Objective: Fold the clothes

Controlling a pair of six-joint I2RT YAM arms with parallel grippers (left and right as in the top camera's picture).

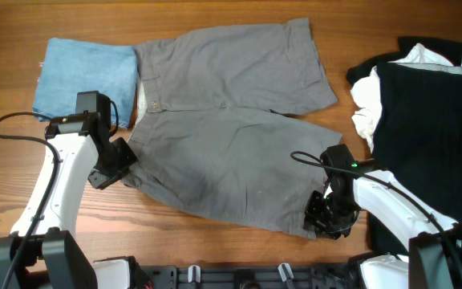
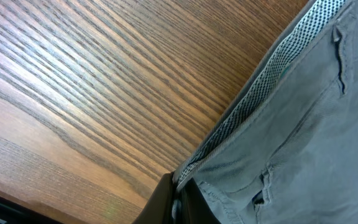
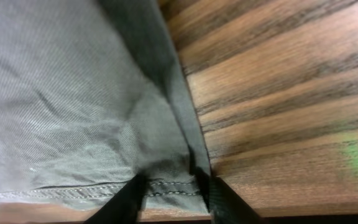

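The grey shorts (image 1: 231, 120) lie spread flat in the middle of the wooden table (image 1: 215, 241), with the waistband toward the left. A folded light-blue piece (image 1: 87, 72) lies just beside their upper left, and a black garment (image 1: 431, 136) with a white piece (image 1: 366, 108) lies to the right. The left gripper (image 2: 174, 202) is closed tight on the lower end of the waistband. The right gripper (image 3: 174, 198) stands at the lower hem corner, one finger on each side of the cloth with a narrow gap, and I cannot tell if it pinches the hem.
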